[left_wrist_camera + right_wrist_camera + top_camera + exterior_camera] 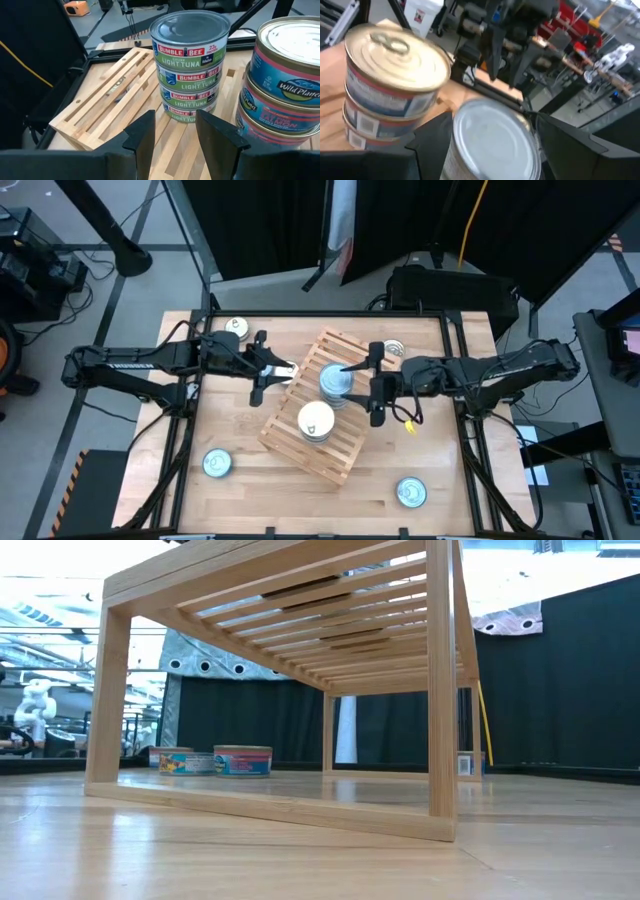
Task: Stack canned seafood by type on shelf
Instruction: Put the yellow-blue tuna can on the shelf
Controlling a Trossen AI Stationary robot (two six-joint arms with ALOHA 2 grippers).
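— What is the left gripper (283,372) doing?
— Hovering at the rack's (345,455) left edge, fingers parted, gripping nothing.
— And the right gripper (374,383)?
— Straddling the tuna stack (335,383) mid-rack (jaws apart, not squeezing); the salmon stack (316,421) is sitting beside it.

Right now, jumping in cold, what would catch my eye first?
Two stacks of flat round tins stand on the tilted light-wood slatted rack mid-table: the green-labelled tuna stack and the blue-and-pink salmon stack. The right gripper straddles one stack's top tin with jaws open; the left gripper hovers at the rack's edge.
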